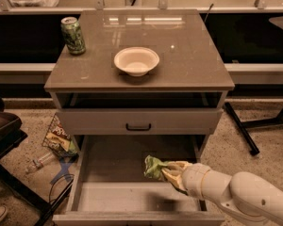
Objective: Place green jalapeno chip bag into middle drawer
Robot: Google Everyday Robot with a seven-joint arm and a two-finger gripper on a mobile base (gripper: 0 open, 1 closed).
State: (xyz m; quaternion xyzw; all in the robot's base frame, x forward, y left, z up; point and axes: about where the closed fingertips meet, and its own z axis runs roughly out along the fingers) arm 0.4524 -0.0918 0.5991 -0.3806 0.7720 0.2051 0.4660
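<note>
While the middle drawer (111, 199) stands pulled out, the gripper (172, 174) hangs over its right half, fingers clamped on the green jalapeno chip bag (153, 166).

Bag crumpled, above the drawer floor, nearer the right wall than the left; contact with the floor cannot be told. Open floor lies to the left and front. Arm enters from lower right, across the right wall. Drawer front with black handle (138, 121) sits above the rear edge. Counter (193, 60): white bowl (136, 60) mid, drink can (73, 35) back-left, well apart.
</note>
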